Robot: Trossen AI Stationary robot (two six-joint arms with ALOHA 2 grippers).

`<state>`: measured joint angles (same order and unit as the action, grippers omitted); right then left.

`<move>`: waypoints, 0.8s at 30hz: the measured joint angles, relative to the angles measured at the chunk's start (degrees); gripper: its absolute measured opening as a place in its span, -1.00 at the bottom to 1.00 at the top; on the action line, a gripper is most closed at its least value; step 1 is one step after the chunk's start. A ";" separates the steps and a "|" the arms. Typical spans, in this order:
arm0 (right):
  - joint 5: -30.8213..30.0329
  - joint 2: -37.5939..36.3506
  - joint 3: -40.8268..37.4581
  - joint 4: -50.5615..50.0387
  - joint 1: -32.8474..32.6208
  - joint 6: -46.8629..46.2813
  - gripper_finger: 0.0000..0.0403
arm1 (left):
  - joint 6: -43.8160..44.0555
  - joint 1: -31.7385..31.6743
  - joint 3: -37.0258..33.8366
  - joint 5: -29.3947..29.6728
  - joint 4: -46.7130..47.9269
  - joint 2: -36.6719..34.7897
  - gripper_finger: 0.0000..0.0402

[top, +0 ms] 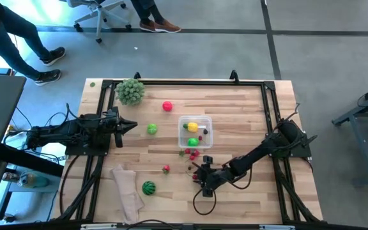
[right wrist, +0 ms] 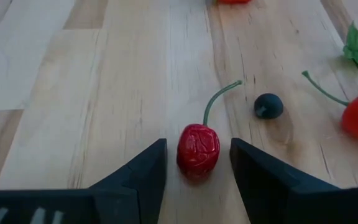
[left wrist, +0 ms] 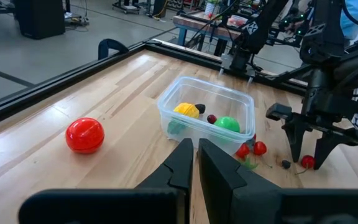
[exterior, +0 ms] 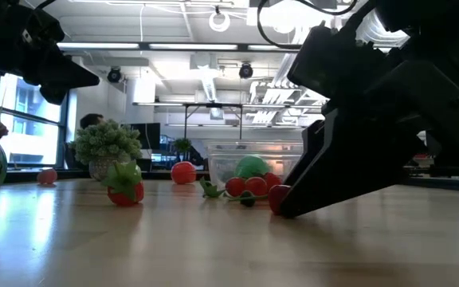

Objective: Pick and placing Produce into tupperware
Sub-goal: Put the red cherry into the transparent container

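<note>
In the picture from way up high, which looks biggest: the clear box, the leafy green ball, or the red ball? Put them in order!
1. Clear box: it looks biggest.
2. Leafy green ball: second biggest.
3. Red ball: clearly the smallest.

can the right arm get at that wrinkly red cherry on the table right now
Probably yes. The right gripper has open fingers standing either side of the red cherry, not touching it, with bare wood around; the dark berry lies clear.

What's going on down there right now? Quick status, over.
Right hand open, straddling wrinkled red cherry on the table. Left hand shut, waiting aside. Clear plastic tupperware holds some produce. Small dark berry beside the cherry.
</note>
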<state>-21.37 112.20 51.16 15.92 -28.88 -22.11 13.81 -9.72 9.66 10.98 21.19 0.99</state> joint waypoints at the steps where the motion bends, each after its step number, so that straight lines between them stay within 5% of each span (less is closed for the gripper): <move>1: 0.00 0.00 0.00 0.00 0.00 0.02 -0.16 | -0.01 0.00 -0.01 0.00 0.00 -0.01 -0.92; 24: 0.37 0.00 -0.02 -0.17 0.04 0.07 -0.53 | -0.01 0.00 -0.01 0.00 0.00 0.00 -0.92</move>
<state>-20.99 112.20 51.13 15.75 -28.84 -22.04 13.80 -9.72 9.65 10.98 21.19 0.99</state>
